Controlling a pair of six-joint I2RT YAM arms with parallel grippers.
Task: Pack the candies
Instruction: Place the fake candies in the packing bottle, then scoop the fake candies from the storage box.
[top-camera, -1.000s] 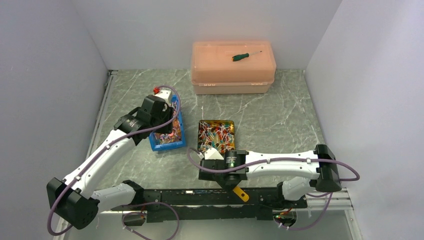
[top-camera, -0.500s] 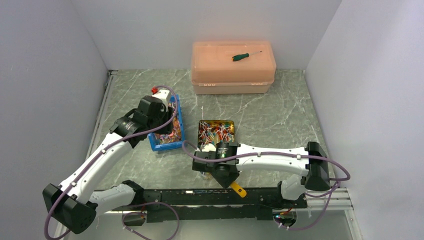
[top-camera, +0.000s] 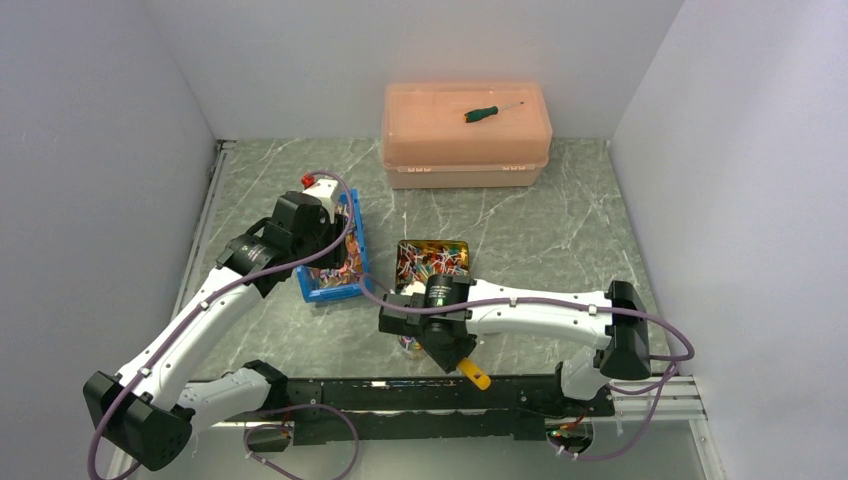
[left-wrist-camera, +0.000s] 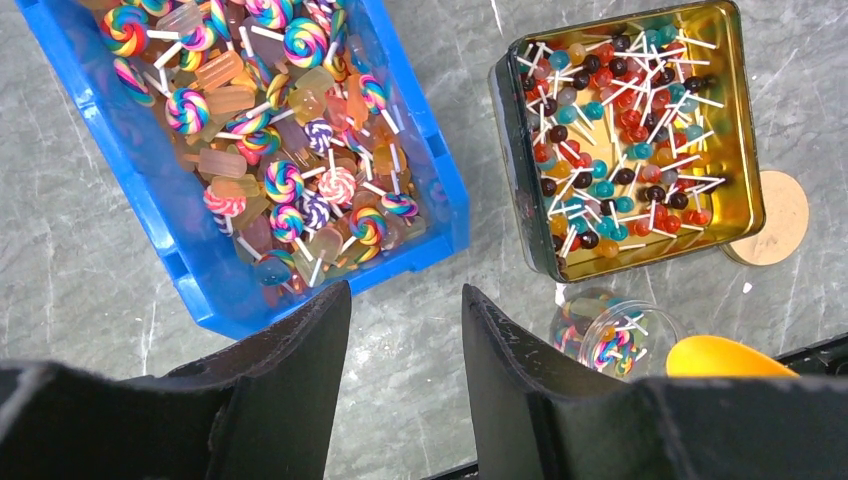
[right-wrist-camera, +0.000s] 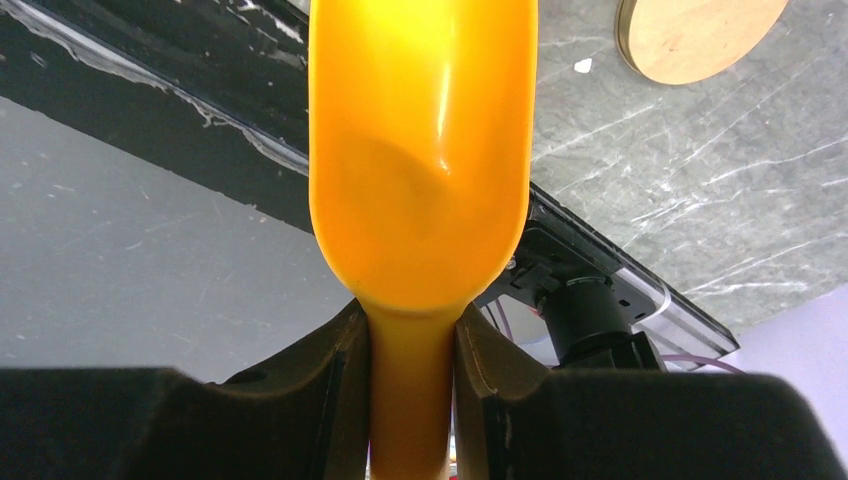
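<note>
- Here, the candies (left-wrist-camera: 290, 190) are swirl lollipops and jellies heaped in a blue plastic bin (left-wrist-camera: 125, 150); round-headed ones on white sticks fill a gold tin (left-wrist-camera: 742, 150) beside it.
- The left gripper (left-wrist-camera: 405, 295) hangs half open and empty over the bin's near edge.
- The right gripper (right-wrist-camera: 410, 320) is clamped on the handle of the smooth orange scoop (right-wrist-camera: 422, 150).
- Since a second ago the right arm has risen slightly, with the scoop beside a small clear jar (left-wrist-camera: 612, 335).
- A wooden disc (left-wrist-camera: 770, 215) lies by the tin.
</note>
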